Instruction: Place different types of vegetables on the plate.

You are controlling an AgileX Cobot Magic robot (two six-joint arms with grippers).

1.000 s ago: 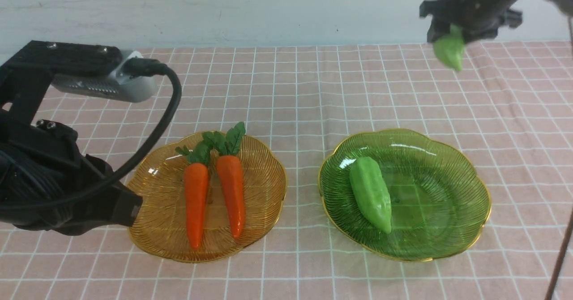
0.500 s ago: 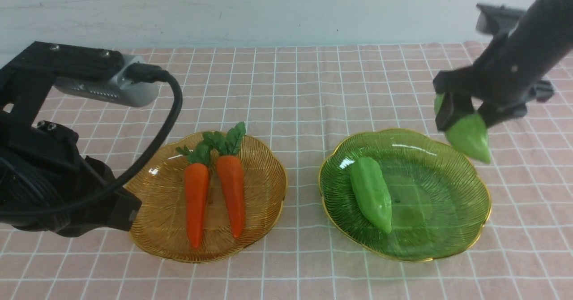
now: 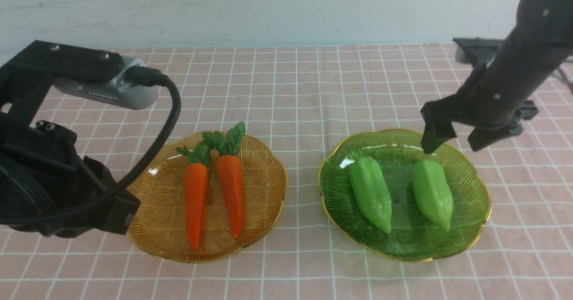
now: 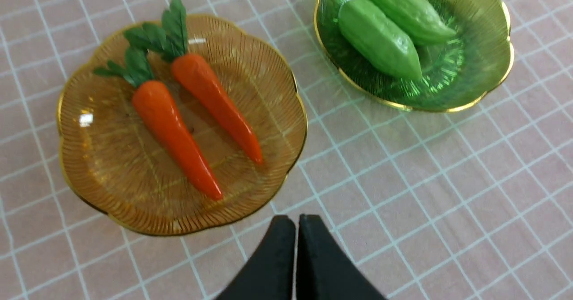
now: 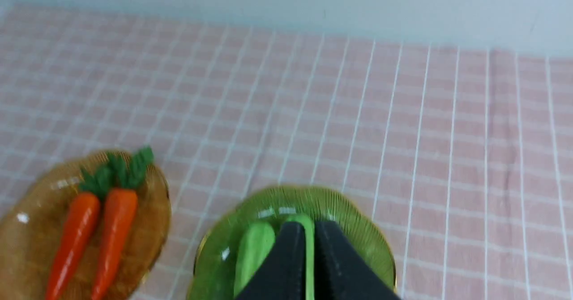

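Two orange carrots (image 3: 197,197) (image 3: 232,192) with green tops lie side by side on the amber plate (image 3: 264,165). Two light-green gourds (image 3: 370,194) (image 3: 432,193) lie side by side on the green plate (image 3: 470,219). My right gripper (image 3: 450,149) hovers just above the far end of the right gourd, its fingers apart and holding nothing. In the right wrist view the gripper (image 5: 310,224) is over that gourd (image 5: 301,221). My left gripper (image 4: 295,219) is shut and empty, above bare cloth near the amber plate (image 4: 277,98).
A pink checked cloth (image 3: 295,85) covers the table up to a pale wall. My left arm (image 3: 58,183), with its camera and cable, stands at the left beside the amber plate.
My right gripper came down from the upper right with the second gourd and let it go. The gourd now lies on the green plate beside the first. The left arm barely moved.
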